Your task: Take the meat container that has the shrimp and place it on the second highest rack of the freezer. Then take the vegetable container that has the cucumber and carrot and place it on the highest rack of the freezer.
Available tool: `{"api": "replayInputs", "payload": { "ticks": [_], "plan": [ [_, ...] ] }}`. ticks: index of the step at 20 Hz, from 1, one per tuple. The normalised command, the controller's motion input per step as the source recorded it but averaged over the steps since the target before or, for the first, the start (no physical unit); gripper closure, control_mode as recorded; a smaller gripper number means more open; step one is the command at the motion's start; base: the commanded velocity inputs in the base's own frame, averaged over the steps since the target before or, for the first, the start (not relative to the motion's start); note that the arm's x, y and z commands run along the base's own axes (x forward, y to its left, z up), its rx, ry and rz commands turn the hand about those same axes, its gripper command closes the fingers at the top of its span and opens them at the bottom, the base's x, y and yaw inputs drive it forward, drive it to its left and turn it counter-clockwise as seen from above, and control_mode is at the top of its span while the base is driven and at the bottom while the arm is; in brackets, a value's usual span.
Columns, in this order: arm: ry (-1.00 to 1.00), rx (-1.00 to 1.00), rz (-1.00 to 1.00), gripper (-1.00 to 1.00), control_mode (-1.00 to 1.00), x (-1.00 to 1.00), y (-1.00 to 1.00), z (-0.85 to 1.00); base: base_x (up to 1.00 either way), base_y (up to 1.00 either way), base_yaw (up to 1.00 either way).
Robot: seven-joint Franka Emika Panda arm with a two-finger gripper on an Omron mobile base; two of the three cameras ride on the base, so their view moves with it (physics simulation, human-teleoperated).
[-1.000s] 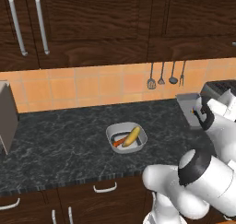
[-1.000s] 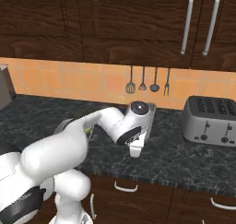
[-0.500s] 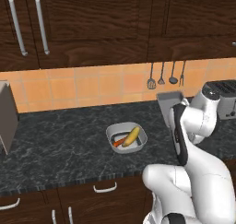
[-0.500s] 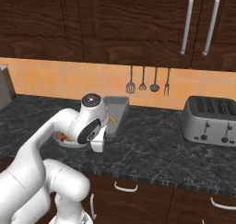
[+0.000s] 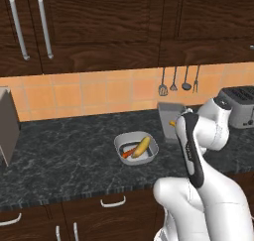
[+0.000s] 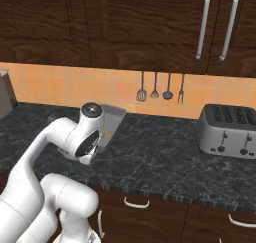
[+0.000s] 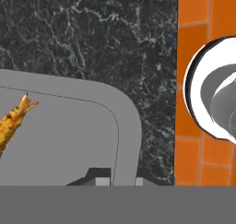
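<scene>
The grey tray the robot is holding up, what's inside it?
An orange shrimp lies in the grey tray. The gripper pinches the tray's rim. The picture's edge cuts off the rest of the tray.

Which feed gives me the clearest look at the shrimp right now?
The hand view: the shrimp lies large and unblocked on the grey tray, though cut at the frame's left edge. The left base view shows a small orange speck beside the arm; the right base view a tiny orange bit.

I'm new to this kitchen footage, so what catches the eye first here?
The gripper is shut on the rim of a grey tray holding the shrimp, lifted above the dark counter. Left of it, a bowl with the cucumber and carrot sits on the counter.
</scene>
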Motion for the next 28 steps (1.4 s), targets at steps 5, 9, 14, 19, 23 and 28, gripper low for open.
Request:
{"api": "replayInputs", "payload": {
  "ticks": [5,9,14,19,23,28],
  "plan": [
    [-0.22,-0.10,0.00,1.00,-1.00,-0.79,0.21,0.42,0.00,0.00,0.00],
    [-0.22,-0.33,0.00,1.00,-1.00,-0.80,0.31,0.14,0.00,0.00,0.00],
    [0.00,-0.05,0.00,1.00,-1.00,-0.08,0.07,0.00,0.00,0.00,0.00],
    [0.00,0.00,0.00,1.00,1.00,0.00,0.00,0.00,-0.02,0.00,0.00],
    [0.00,0.00,0.00,1.00,1.00,0.00,0.00,0.00,-0.50,0.04,-0.28],
    [0.00,0.00,0.00,1.00,1.00,0.00,0.00,0.00,-0.81,0.00,-0.62]
  ]
}}
